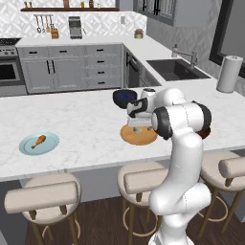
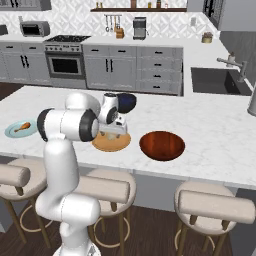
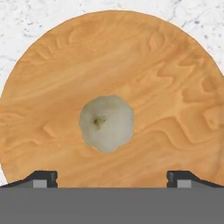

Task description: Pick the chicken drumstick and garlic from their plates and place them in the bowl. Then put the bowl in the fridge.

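Two plates: tan wood plate (image 3: pixel 131 65) with one garlic (image 3: pixel 106 124), light blue plate (image 1: pixel 39 143) with one drumstick (image 1: pixel 39 141). One wooden bowl (image 2: pixel 162 145), one dark bowl (image 2: pixel 127 102) nearby. Gripper (image 3: pixel 112 178) wide open above garlic, holding nothing.

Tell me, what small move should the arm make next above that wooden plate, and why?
Probably lower straight down: the open end effector hovers above the garlic, which sits untouched at the centre of the tan plate, between the two fingertips, so descending should bracket it for a grasp.
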Robot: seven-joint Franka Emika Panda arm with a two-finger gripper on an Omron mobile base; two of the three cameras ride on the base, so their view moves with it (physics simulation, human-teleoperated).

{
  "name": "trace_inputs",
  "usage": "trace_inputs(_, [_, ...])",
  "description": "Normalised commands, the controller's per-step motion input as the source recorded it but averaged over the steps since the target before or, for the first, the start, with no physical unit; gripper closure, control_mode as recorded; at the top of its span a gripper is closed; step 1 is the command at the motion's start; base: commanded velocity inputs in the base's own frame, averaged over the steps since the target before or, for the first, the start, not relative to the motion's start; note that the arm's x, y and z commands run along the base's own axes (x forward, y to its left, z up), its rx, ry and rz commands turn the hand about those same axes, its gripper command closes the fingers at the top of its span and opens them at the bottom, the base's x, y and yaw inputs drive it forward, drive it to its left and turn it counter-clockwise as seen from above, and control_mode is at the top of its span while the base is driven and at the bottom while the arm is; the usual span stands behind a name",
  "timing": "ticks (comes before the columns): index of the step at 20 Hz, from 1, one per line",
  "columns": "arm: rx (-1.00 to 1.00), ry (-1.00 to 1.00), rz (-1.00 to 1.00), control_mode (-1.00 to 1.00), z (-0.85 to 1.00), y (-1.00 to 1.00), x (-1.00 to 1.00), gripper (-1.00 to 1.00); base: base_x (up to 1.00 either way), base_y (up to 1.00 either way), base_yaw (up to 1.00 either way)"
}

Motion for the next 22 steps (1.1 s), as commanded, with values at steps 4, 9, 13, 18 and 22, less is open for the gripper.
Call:
trace_inputs(4, [0.02,-0.05,0.00,-1.00,-0.44,0.09,0.50,-1.00,0.00,0.00,0.00])
trace_inputs(9, [0.01,-0.01,0.00,-1.00,-0.33,0.11,0.46,-1.00,0.00,0.00,0.00])
trace_inputs(13, [0.00,0.00,0.00,-1.00,-0.18,0.00,0.03,1.00,0.00,0.00,0.00])
trace_inputs(18, [0.00,-0.03,0.00,-1.00,0.04,-0.03,-0.34,1.00,0.00,0.00,0.00])
trace_inputs(22, [0.01,-0.11,-0.19,-1.00,0.75,-0.31,-0.82,1.00,0.00,0.00,0.00])
